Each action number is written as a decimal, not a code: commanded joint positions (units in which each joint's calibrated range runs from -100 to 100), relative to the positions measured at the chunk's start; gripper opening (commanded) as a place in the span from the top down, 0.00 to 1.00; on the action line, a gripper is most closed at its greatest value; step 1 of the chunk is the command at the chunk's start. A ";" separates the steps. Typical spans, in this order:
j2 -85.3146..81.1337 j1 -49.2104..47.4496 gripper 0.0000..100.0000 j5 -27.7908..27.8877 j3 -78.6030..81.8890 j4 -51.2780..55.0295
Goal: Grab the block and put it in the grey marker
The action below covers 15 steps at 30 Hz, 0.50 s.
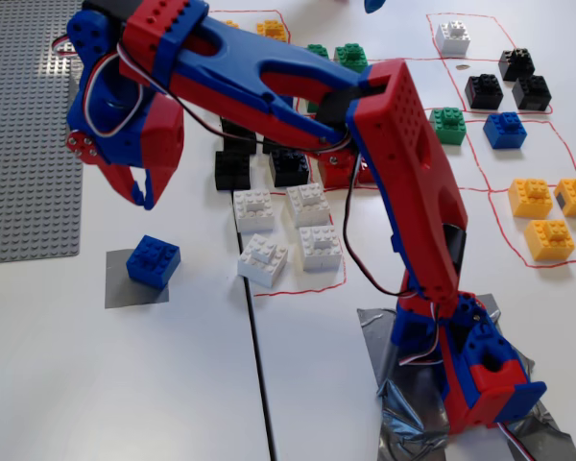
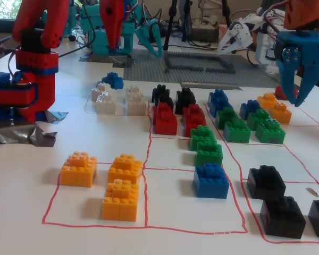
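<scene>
A blue block [image 1: 154, 260] sits on the grey marker [image 1: 120, 288], a grey square at the left of the white table in a fixed view. The block also shows in a fixed view behind the white blocks [image 2: 112, 79]. My gripper [image 1: 142, 203] hangs above and slightly behind the block, clear of it. Its red jaw and blue jaw meet at the tips and hold nothing. In a fixed view only the gripper's red finger [image 2: 114, 32] shows, high above the block.
Red-outlined squares hold sorted blocks: white [image 1: 280, 235], black [image 1: 232, 170], green [image 1: 447, 125], yellow [image 1: 549, 240], a blue one [image 1: 504, 130]. A grey baseplate [image 1: 29, 144] lies at the left. My taped base [image 1: 470, 375] stands front right. Another blue arm [image 2: 295, 69] hangs at the right.
</scene>
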 commanded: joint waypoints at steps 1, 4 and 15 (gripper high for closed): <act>-10.59 3.12 1.00 -0.88 0.91 0.64; -15.05 6.76 1.00 -1.27 4.63 0.56; -28.33 20.99 1.00 -0.10 14.99 0.32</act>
